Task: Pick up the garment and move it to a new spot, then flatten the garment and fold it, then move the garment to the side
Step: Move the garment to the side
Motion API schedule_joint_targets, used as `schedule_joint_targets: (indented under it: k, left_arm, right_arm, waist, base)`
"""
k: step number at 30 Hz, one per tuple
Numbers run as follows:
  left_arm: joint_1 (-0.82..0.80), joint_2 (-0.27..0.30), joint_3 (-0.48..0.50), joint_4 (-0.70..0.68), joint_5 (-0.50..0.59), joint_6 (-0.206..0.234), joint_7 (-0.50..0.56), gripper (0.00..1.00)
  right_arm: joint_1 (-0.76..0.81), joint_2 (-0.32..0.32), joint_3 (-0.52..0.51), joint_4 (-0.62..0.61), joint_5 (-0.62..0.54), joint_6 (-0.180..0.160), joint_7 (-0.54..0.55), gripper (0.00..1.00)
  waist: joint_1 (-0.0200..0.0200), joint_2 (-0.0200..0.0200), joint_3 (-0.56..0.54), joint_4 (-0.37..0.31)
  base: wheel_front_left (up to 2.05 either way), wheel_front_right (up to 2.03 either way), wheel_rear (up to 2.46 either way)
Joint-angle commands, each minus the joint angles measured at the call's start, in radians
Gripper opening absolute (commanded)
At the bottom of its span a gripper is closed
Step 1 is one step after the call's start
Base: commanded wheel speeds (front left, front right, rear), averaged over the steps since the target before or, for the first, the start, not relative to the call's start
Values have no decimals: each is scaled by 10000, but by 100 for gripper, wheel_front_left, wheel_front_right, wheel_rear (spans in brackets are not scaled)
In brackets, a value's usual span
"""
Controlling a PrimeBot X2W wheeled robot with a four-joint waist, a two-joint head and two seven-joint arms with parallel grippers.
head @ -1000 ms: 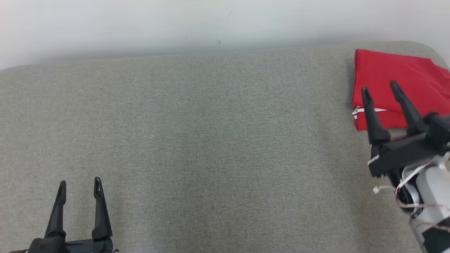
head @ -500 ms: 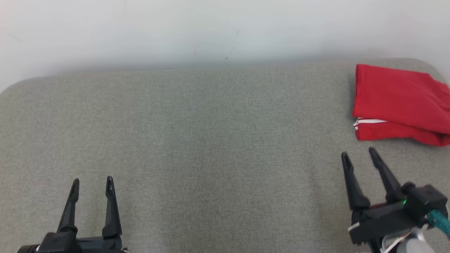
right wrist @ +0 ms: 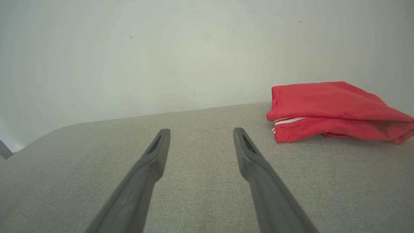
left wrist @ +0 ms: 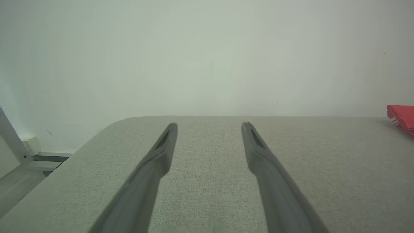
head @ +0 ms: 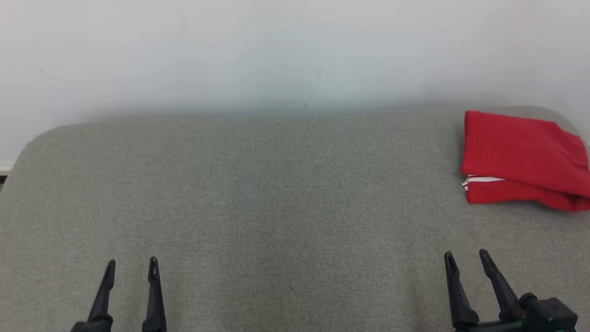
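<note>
Grey surface [head: 276, 207]; red garment [head: 521, 157] lies long side-to-side.

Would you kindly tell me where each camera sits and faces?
Head: on the head, facing forward and down at table and garment; both jaws at bottom.
Left wrist: on that wrist, along its open jaws, over the table to the wall.
Right wrist: on that wrist, along its open jaws, toward the garment.
All share the garment and table.
</note>
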Motion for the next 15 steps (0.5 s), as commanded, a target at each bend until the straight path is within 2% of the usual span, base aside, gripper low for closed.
schedule_joint_targets:
  k: [1,15]
  left_arm:
    - [138,-11,-16,44,-19,4,-29,100]
    - [301,147,-320,351,-218,-267,166,100]
  right_arm:
    - [131,57,-11,-54,-85,-24,54,100]
    - [506,409,-286,-52,-343,-24,287,100]
  waist:
    - [1,0,-178,93]
    - [1,0,-603,247]
  base:
    - [0,0,0]
    - [0,0,0]
